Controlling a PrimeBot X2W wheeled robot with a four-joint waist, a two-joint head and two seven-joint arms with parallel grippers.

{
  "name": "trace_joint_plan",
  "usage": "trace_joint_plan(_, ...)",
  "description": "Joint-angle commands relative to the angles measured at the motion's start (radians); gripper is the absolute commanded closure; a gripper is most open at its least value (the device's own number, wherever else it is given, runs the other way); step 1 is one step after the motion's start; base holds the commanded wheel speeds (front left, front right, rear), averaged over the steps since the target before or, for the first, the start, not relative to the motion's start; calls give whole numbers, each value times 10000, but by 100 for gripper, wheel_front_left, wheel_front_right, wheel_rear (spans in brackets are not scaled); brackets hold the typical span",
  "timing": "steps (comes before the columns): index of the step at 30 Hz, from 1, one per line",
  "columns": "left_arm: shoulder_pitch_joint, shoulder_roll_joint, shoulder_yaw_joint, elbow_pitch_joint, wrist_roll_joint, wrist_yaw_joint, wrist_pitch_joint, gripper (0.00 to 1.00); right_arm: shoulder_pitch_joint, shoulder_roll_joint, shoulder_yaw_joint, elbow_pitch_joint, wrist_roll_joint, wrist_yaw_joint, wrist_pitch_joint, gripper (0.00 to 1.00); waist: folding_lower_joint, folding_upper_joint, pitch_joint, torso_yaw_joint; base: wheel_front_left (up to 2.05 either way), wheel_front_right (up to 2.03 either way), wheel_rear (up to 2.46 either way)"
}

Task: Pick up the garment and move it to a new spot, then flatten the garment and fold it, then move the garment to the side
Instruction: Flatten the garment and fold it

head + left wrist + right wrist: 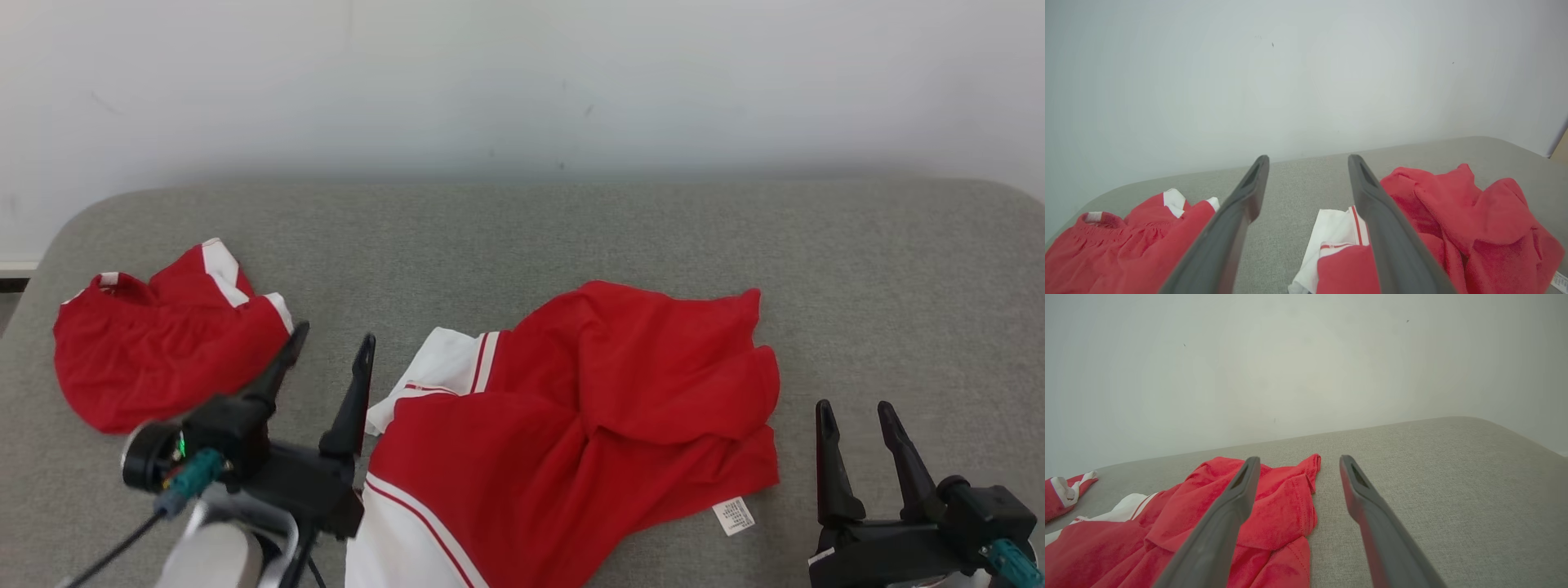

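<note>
A crumpled red garment (604, 408) with white panels and thin stripes lies at the front middle of the grey padded table (571, 229), a white care label at its lower right. In the wrist views it is the red garment (1453, 220) on the right and the red garment (1216, 522) on the left. My left gripper (331, 341) hangs open just left of its white sleeve, fingers empty, between the two cloths. My right gripper (853, 412) stands open to the garment's right, nothing in it.
A second red piece with white trim (155, 347) lies bunched at the table's left end, also seen as the red piece (1118, 253). A pale wall (522, 82) runs behind the table. Bare grey surface stretches across the back and the right.
</note>
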Motion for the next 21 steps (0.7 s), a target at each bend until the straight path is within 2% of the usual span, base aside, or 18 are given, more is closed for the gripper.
trace_joint_plan(1, -448, 121, 64, 23, -25, -74, 146, 0, -125, -23, 25, -8, -2, -26, -8, 0, 0, 0, 284, -348, 0, 0, 0)
trace_joint_plan(11, -3254, 660, -55, 965, -623, -660, 1886, 0, -654, 142, 115, -62, 45, -26, -8, 0, 0, 0, 1235, -1530, 0, 0, 0)
trace_joint_plan(21, -4481, 875, -1016, 2686, -1185, -841, 3073, 0, -1071, 269, 214, -64, 75, -26, -8, 0, 0, 0, 1921, -2321, 0, 0, 0)
